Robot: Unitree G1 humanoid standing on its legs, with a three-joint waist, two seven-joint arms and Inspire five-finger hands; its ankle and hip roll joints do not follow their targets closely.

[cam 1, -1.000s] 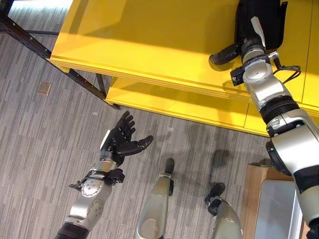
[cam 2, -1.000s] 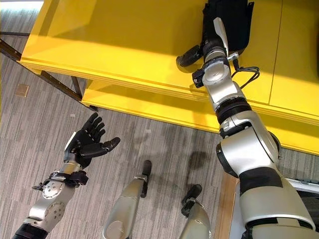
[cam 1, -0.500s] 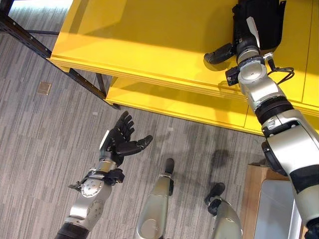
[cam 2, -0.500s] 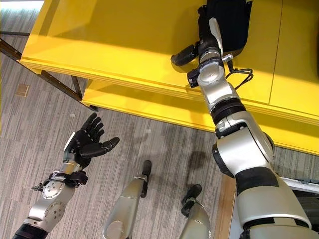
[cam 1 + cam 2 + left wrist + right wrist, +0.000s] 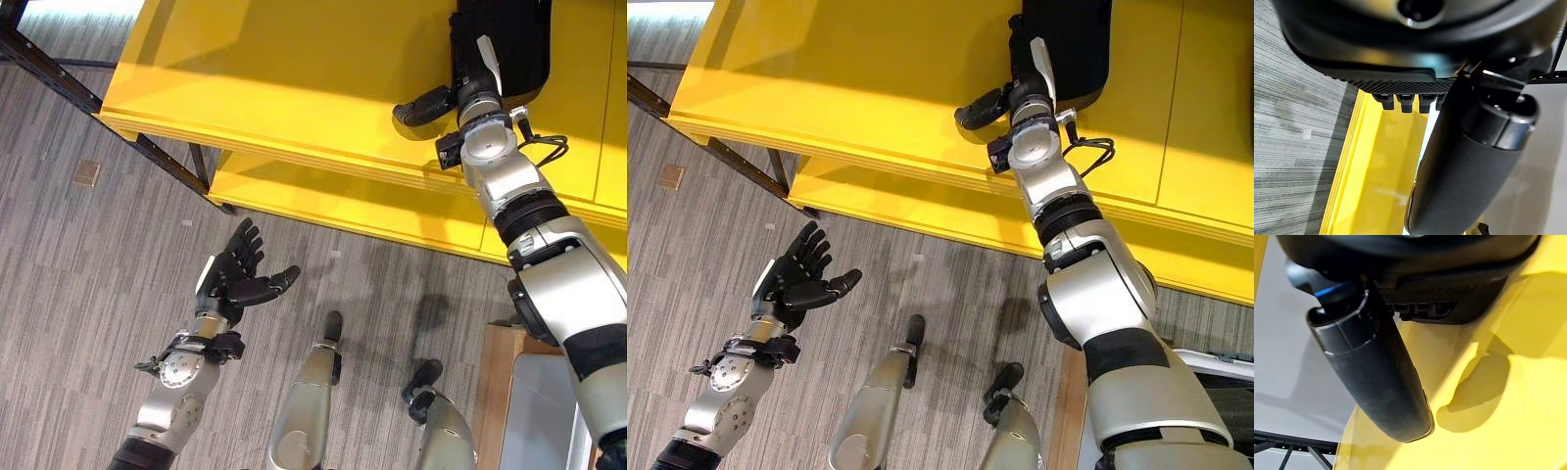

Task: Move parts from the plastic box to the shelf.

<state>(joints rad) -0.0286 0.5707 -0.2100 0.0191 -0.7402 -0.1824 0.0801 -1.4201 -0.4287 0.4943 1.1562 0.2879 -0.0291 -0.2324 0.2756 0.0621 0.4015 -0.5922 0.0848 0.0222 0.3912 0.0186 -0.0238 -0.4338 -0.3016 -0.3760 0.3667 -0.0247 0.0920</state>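
Right arm has slid further toward 9 o'clock across the yellow shelf (image 5: 294,88)
The right hand (image 5: 474,76) lies against the black part (image 5: 514,34) at 1 o'clock on the shelf top, thumb stretched clear; whether its fingers grasp the part I cannot tell. The left hand (image 5: 235,279) hangs released, palm inward, over the floor at 8 o'clock. To finish the placing well, I judge the part should sit flat and well back from the shelf edge before the fingers loosen, then lift straight away without dragging it
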